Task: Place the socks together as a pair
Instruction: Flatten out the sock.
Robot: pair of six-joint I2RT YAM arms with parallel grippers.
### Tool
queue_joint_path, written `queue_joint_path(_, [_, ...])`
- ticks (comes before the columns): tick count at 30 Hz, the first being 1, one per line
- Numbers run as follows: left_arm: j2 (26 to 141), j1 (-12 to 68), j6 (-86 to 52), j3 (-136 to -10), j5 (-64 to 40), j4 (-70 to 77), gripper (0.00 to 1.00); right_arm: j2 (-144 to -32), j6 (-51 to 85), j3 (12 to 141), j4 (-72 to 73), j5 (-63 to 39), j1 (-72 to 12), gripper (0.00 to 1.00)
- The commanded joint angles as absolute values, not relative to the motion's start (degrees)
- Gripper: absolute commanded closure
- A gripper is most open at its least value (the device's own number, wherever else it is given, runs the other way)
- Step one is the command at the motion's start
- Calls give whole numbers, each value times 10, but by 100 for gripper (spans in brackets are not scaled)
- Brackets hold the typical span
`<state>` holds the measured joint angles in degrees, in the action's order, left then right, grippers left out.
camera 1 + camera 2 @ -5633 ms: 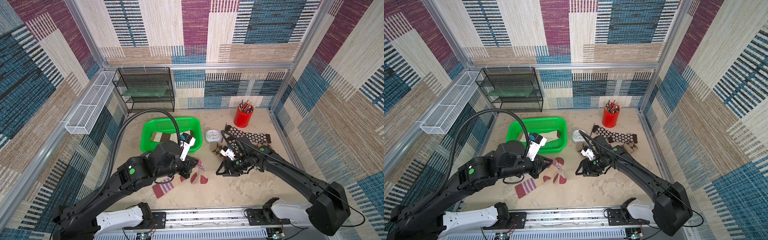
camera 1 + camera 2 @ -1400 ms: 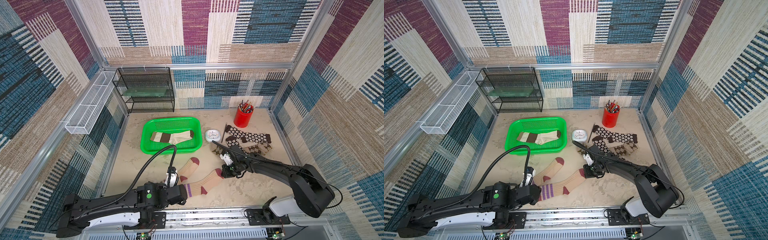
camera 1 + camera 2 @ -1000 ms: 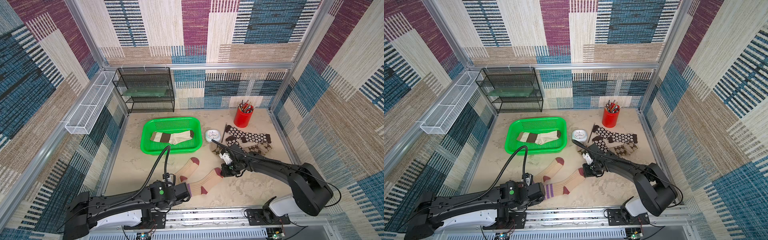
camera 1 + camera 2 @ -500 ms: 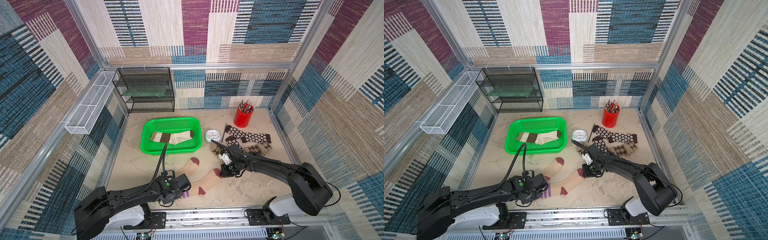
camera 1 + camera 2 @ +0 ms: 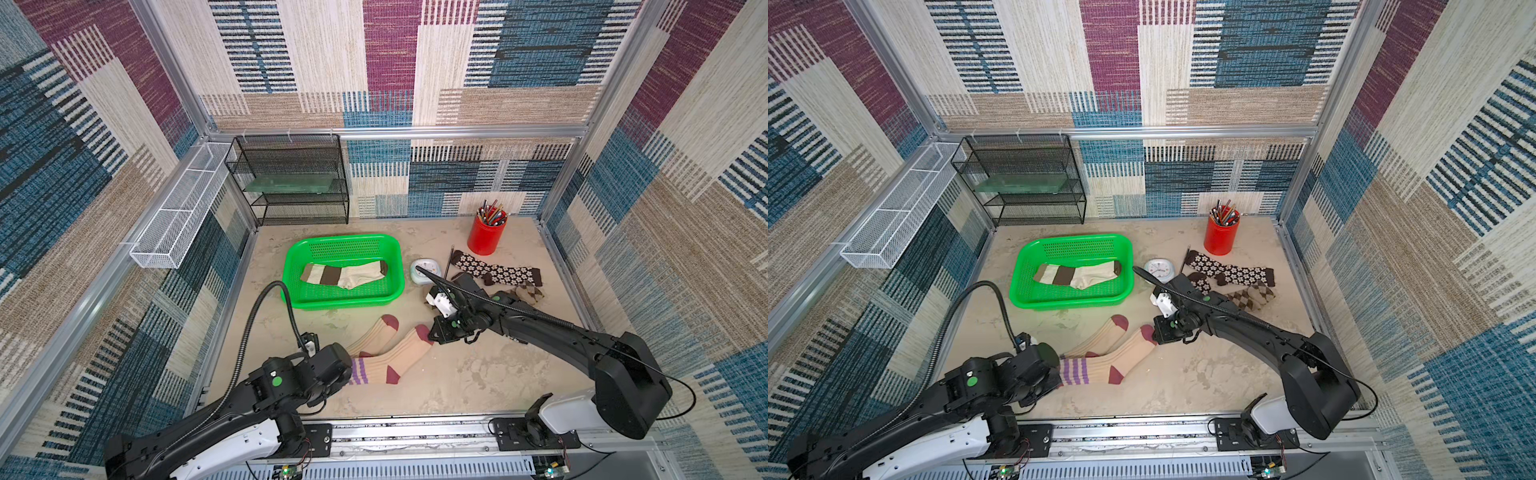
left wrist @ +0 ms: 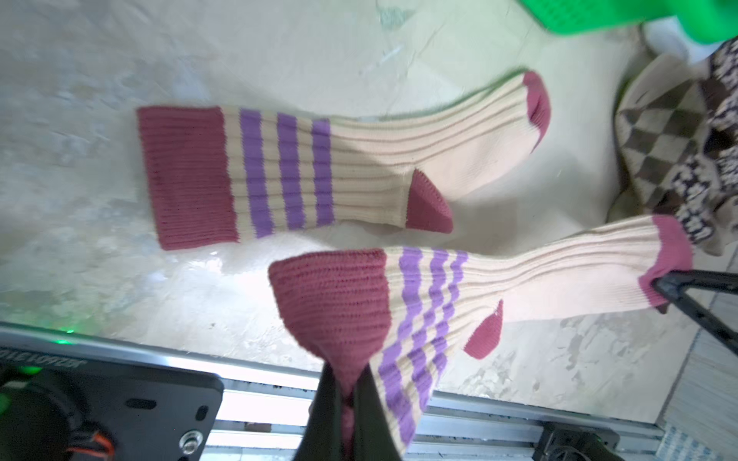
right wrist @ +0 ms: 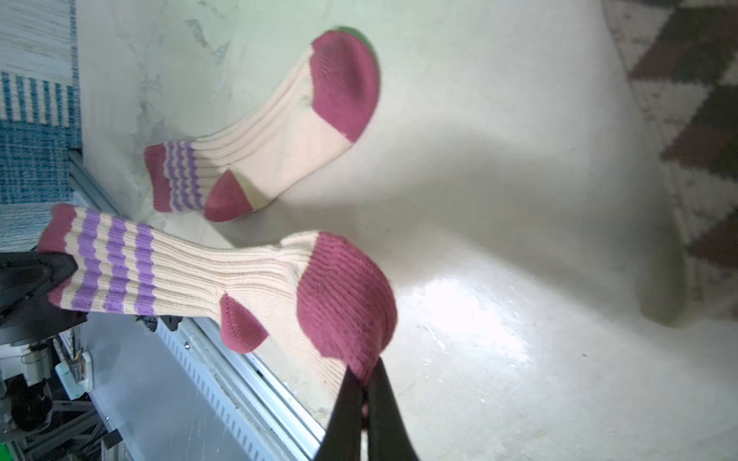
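Two tan socks with maroon toes and purple-striped cuffs lie side by side near the table's front. The nearer sock (image 5: 401, 357) (image 6: 519, 279) (image 7: 223, 275) is stretched between both arms. My left gripper (image 6: 346, 375) (image 5: 1059, 374) is shut on its maroon cuff. My right gripper (image 7: 365, 379) (image 5: 432, 332) is shut on its maroon toe. The farther sock (image 5: 374, 336) (image 6: 379, 159) (image 7: 287, 135) rests flat and free, close alongside the held one.
A green basket (image 5: 340, 241) holds a cream sock with brown blocks (image 5: 345, 274). At the right lie dark flowered socks (image 5: 498, 268) and an argyle sock (image 5: 528, 293). A small clock (image 5: 422, 272), a red pencil cup (image 5: 484, 239) and a black wire rack (image 5: 291, 183) stand behind.
My left gripper has come forward to the nearer sock's cuff and shut on it. The right gripper has closed on the toe, hardly moving.
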<state>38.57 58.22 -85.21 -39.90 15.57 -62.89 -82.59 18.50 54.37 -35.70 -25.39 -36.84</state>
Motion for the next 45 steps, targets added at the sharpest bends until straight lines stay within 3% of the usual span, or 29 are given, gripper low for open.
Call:
queue_joint_path(1, [369,579,-917,-422,245,-772,99,-855,183,581,-348,-284,-377,100])
queue_joint_path(10, [363,548,-952,-404,281,-819,99,-979,172,705,-345,-305,-401,100])
queue_joint_path(20, [412,476,-850,-341,237,-645,99,-1072,162,738,-328,-286,-394,100])
queue_joint_path(28, [430,447,-839,-308,212,-610,97,-1120,158,769,-317,-270,-377,97])
queue_joint_path(31, [427,434,-833,-294,210,-601,88,-1137,160,781,-308,-273,-377,93])
queue_joint_path(33, [426,424,-825,-286,200,-584,74,-1149,158,787,-312,-273,-378,84])
queue_joint_path(36, [427,421,-820,-290,180,-582,49,-1146,159,777,-304,-273,-376,59])
queue_joint_path(37, [426,422,-822,-291,175,-589,4,-1141,161,772,-301,-271,-375,52])
queue_joint_path(38, [424,421,-826,-291,170,-593,0,-1137,161,769,-299,-271,-375,49])
queue_joint_path(45, [432,421,-845,-276,157,-582,0,-1133,163,742,-279,-274,-375,38])
